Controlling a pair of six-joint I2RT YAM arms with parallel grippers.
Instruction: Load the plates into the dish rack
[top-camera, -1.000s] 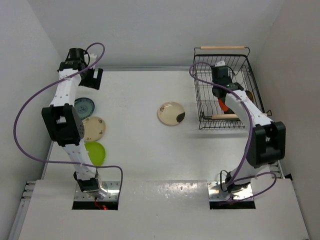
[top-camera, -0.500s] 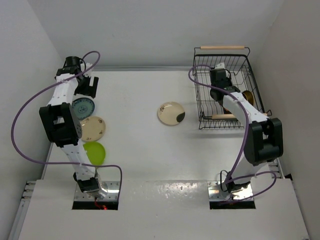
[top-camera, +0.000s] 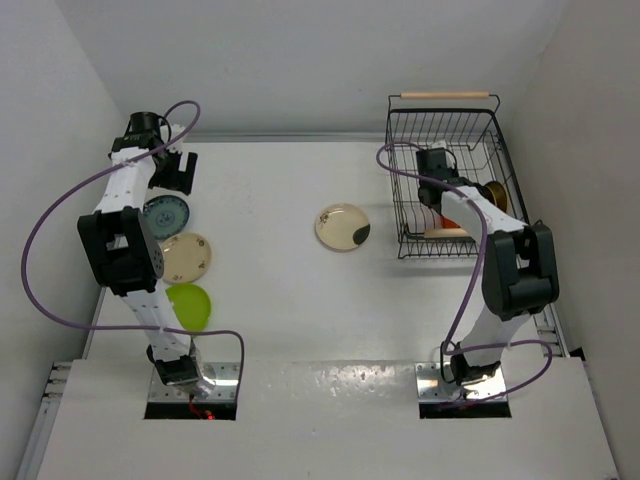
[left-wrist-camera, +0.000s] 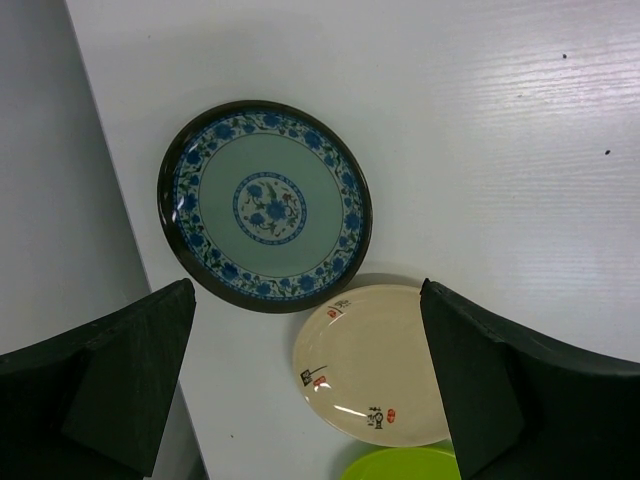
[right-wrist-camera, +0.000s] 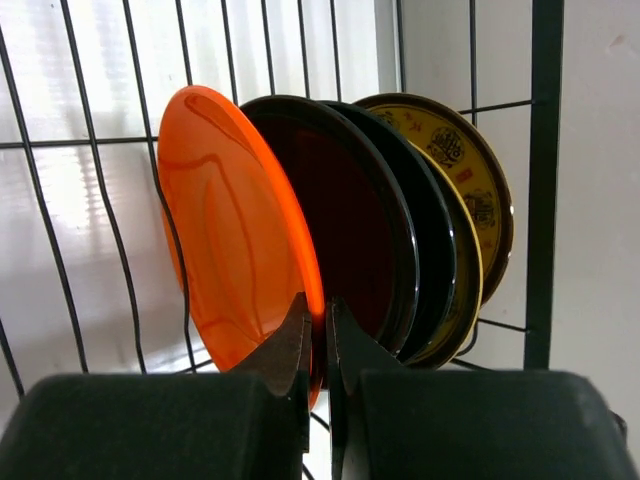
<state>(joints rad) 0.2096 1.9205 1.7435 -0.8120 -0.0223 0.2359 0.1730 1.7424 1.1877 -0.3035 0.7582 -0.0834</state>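
CHANGE: right pincer (right-wrist-camera: 317, 335), clamped on the round orange plate (right-wrist-camera: 235, 230), has sunk deeper into the black wire dish rack (top-camera: 392, 180) at the counter's (top-camera: 280, 190) 2 o'clock — plate now upright beside the glossy black plates (right-wrist-camera: 360, 220), likely ready for release | left pincer (left-wrist-camera: 307, 300), jaws wide apart, has swung over the teal flower-patterned plate (left-wrist-camera: 265, 205) at 10 o'clock — probably next

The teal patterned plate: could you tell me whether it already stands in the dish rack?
No, the teal patterned plate lies flat on the table, beside the beige plate.
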